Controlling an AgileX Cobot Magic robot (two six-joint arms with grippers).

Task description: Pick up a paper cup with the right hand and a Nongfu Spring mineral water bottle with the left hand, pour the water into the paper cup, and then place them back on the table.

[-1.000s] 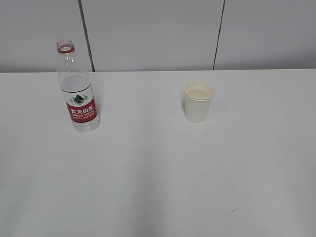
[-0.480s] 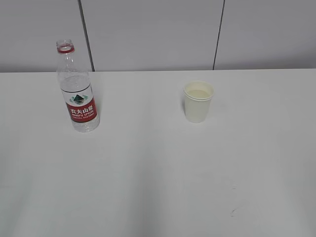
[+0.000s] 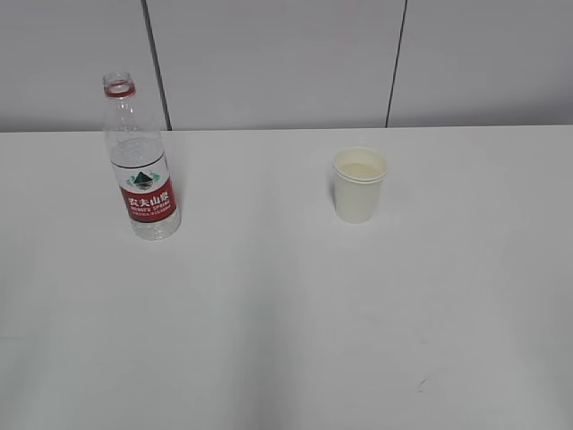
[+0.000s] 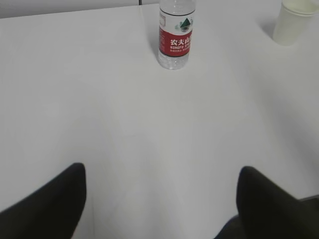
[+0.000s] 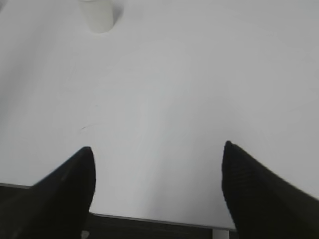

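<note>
The Nongfu Spring bottle [image 3: 141,170] stands upright and uncapped at the table's far left; water fills it to about the label top. It also shows in the left wrist view [image 4: 175,37]. The paper cup [image 3: 359,185] stands right of centre with its pale inner wall showing; it shows in the left wrist view [image 4: 294,21] and in the right wrist view [image 5: 99,15]. My left gripper [image 4: 159,191] is open and empty, far short of the bottle. My right gripper [image 5: 157,172] is open and empty over the table's front edge, far from the cup. Neither arm shows in the exterior view.
The white table [image 3: 286,322] bears a small dark scuff [image 3: 421,383] near its front right, also in the right wrist view [image 5: 82,129]. A grey panelled wall [image 3: 269,54] stands behind. The table's front edge [image 5: 159,219] lies under my right gripper.
</note>
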